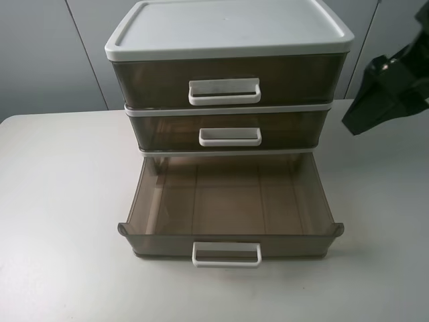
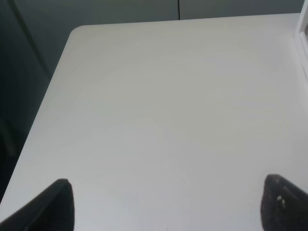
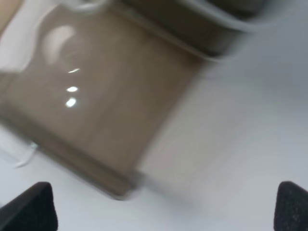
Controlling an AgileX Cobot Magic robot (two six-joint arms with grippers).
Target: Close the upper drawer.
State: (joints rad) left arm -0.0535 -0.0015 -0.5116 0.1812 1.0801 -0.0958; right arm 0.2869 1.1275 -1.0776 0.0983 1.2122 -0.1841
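The upper drawer (image 1: pixel 167 129), the tall top one with a small white loop handle (image 1: pixel 230 137), sits pushed in, its front level with the cabinet frame. The shallower middle drawer is also shut. The lowest drawer (image 1: pixel 228 198) is pulled far out and is empty; it also shows, blurred, in the right wrist view (image 3: pixel 96 96). My right gripper (image 1: pixel 375 94) hangs in the air right of the cabinet, open and empty (image 3: pixel 161 207). My left gripper (image 2: pixel 166 207) is open and empty over bare table, outside the exterior high view.
The cabinet stands at the back middle of a white table (image 1: pixel 60 221). A white edge of the cabinet (image 2: pixel 303 43) shows in the left wrist view. The table's corner (image 2: pixel 77 31) and a grey wall lie beyond.
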